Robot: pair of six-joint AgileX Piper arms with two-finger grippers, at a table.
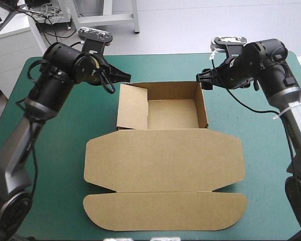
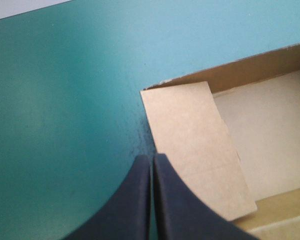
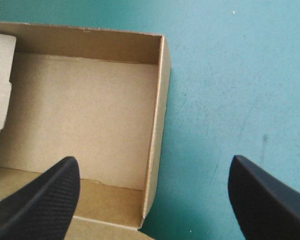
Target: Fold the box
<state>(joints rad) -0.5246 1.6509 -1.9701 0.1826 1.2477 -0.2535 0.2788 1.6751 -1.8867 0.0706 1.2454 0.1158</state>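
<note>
So the box (image 1: 163, 150) sits about mid-table, half made. The tray (image 1: 173, 114) part is up at the far end. The lid (image 1: 165, 159) lies flat on the teal-green cover (image 1: 50, 165), running from the tray's near wall toward the table's near edge. Its tuck flap (image 1: 165, 211) is flat too and ends close to that edge. The tray's right wall (image 3: 157, 125) stands upright. The left side flap (image 2: 195, 145) leans inward over the tray floor, not tucked down.

Left gripper (image 2: 151, 159) is pinched fully together with nothing in it. Its tip is well above the box's left side, clear of that leaning flap. Right gripper (image 3: 154, 159) is spread wide and empty, by the box's far right corner. The right wall runs between its fingers, one finger over the tray's inside and the other over bare cover outside.

Room-wise, there's bare cover left of the box, right of the box, and a narrower strip beyond its far wall. Hardly any on the box's near side.
</note>
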